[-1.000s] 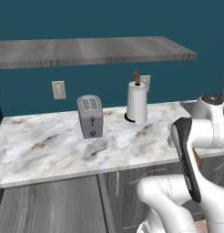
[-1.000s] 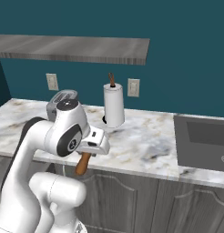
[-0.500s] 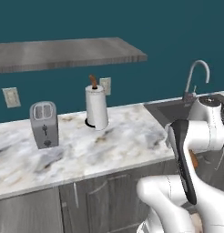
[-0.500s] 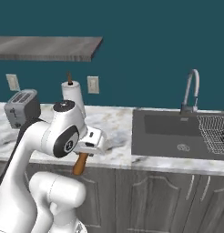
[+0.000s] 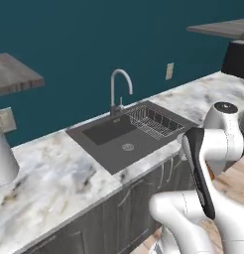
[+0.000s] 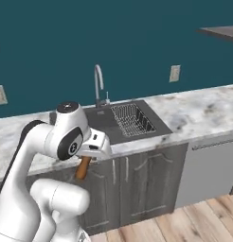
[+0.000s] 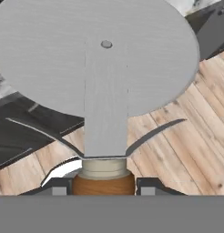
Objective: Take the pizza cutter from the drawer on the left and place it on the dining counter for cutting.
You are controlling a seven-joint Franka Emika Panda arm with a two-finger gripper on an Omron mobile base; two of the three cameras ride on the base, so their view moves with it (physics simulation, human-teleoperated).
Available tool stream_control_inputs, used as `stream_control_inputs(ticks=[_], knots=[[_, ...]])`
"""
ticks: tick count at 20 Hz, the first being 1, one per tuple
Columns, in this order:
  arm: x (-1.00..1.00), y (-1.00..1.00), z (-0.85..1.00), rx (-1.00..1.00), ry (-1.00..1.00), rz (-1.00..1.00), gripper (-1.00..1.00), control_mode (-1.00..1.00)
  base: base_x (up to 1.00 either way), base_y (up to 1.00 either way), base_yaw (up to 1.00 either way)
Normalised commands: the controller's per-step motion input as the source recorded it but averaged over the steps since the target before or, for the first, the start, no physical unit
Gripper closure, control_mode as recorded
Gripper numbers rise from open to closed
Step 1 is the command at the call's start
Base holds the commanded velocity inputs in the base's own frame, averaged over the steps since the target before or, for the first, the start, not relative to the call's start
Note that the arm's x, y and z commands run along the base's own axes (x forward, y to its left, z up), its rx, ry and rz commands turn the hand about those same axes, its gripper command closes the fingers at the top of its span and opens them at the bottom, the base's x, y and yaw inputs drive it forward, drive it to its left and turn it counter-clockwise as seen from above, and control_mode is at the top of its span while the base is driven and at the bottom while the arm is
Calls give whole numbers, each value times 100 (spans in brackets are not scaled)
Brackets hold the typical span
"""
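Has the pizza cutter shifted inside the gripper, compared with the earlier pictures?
No. In the right base view the pizza cutter hangs below the gripper exactly as before; only the counter behind changed, because the base drove.

A dish rack [image 5: 154, 121] sits in the sink [image 5: 121, 139], the faucet [image 5: 119, 89] behind it.

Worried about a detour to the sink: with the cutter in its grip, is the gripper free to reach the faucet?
Probably not: the gripper is shut on the pizza cutter, held low in front of the cabinets, while the faucet stands behind the sink.
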Motion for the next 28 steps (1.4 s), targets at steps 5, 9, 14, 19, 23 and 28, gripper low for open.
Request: stream_control_inputs(ticks=[5, 9, 14, 19, 23, 28], knots=[[0, 0, 0, 0, 0, 0, 100, 100, -2, -76, -66], [0, 0, 0, 0, 0, 0, 100, 100, -2, -62, -71], [0, 0, 0, 0, 0, 0, 100, 100, 0, -31, -76], [0, 0, 0, 0, 0, 0, 100, 100, 0, -1, -84], [0, 0, 0, 0, 0, 0, 100, 100, 0, 0, -92], [0, 0, 0, 0, 0, 0, 100, 100, 0, 0, -96]])
